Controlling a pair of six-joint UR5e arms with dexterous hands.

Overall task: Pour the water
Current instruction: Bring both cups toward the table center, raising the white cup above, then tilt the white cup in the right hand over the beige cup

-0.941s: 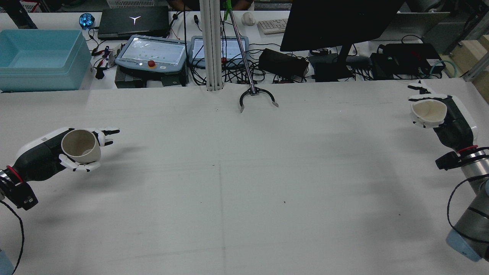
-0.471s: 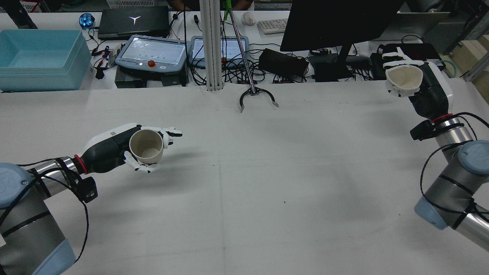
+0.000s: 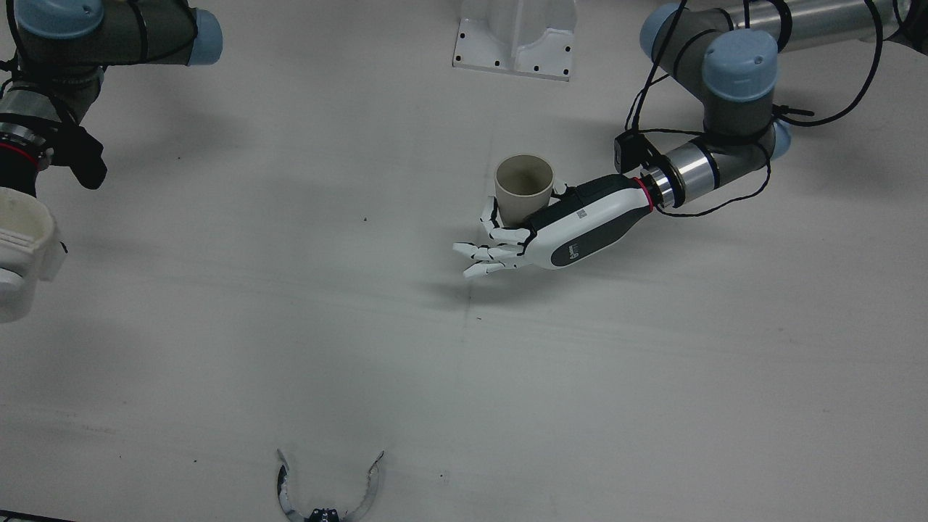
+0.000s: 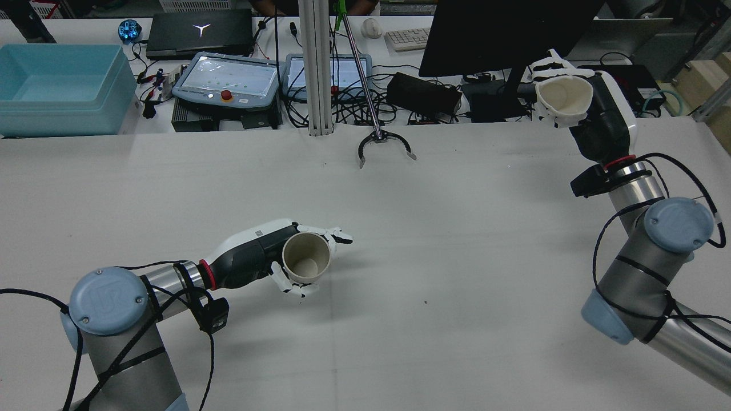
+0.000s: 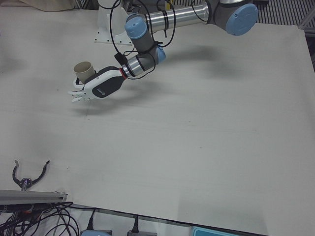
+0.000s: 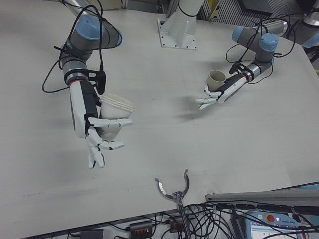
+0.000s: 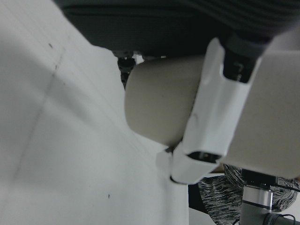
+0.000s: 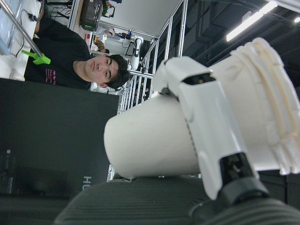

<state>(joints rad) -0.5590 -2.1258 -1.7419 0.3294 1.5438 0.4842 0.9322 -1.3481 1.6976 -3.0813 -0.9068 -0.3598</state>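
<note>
At the centre of the rear view, the left hand is white and black with a red ring, next to a beige cup. In the upper right, the white cup is cream. The table is plain white.

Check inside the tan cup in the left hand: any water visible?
The tan cup held by the left hand shows a bare, dry-looking inner wall and bottom in the rear and front views. No water is visible, though a thin film could not be told.
</note>
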